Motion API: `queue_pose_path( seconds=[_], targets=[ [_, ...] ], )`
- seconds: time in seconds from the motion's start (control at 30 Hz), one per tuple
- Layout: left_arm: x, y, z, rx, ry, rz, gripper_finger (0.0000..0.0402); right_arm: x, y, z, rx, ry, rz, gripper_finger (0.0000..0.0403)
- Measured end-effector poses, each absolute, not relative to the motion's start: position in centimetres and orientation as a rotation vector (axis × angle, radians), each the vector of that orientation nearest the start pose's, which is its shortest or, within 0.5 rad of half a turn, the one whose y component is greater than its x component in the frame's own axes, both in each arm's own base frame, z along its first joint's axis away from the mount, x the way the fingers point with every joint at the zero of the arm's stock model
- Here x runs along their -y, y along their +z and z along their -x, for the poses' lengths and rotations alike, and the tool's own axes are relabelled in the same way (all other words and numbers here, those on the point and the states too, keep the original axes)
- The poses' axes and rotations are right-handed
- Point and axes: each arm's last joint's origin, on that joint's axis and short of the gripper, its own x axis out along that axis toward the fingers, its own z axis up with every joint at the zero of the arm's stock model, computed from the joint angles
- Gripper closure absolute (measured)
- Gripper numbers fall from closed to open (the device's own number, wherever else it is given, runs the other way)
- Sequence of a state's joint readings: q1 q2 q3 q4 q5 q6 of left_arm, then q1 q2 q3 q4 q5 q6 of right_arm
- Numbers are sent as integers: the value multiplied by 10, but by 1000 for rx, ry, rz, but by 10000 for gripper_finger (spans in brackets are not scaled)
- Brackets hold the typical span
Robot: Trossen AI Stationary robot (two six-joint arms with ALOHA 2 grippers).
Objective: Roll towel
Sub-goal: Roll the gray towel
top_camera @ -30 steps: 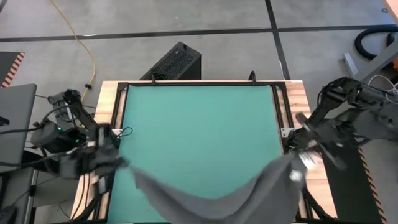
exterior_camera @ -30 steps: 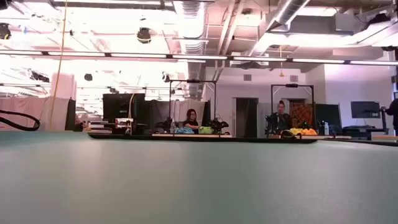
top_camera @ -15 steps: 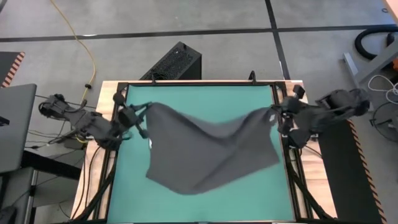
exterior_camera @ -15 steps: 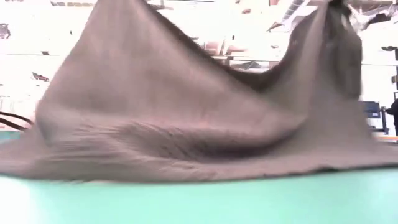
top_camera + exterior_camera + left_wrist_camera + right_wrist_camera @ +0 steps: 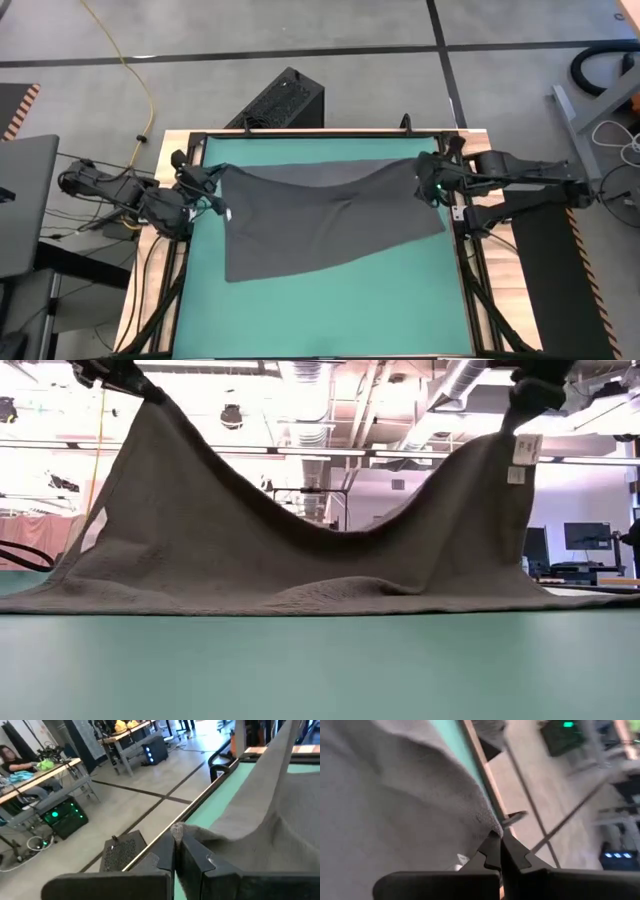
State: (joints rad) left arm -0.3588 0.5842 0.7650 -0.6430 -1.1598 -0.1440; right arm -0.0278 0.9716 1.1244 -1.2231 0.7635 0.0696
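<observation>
Now the plain dark grey soft towel (image 5: 325, 215) sags over the green mat (image 5: 320, 300) on the tabletop, its far corners lifted, left claw (image 5: 212, 177) and right claw (image 5: 428, 180) each pinching one near the mat's far corners.

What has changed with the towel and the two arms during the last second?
Both arms swung the towel from the near edge to the mat's far half; its lower part now lies there. The left gripper and right gripper stayed shut on its far corners.
</observation>
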Motion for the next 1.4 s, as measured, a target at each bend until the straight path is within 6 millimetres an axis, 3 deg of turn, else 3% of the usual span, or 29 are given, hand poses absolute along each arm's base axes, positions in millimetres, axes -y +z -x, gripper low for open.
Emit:
queue_pose_path(
  seconds=[0.13, 0.33, 0.63, 0.97, 1.1, 1.4],
  targets=[
    [7, 311, -93, -324, 742, -151, 401, 28, 337, -147, -1069, -669, 336, 390],
    [0, 296, -74, -409, 792, -104, 401, 35, 332, -144, -1161, -690, 343, 390],
    [-4, 299, -66, -380, 846, -126, 401, 53, 328, -171, -1148, -717, 398, 390],
    [-8, 330, -54, -351, 815, -128, 401, 101, 316, -206, -1236, -750, 624, 390],
    [-5, 326, -54, -432, 658, -66, 401, 103, 303, -205, -1314, -558, 533, 390],
    [8, 297, -62, -643, 344, 196, 401, 78, 285, -190, -1508, -193, 213, 390]
  ],
)
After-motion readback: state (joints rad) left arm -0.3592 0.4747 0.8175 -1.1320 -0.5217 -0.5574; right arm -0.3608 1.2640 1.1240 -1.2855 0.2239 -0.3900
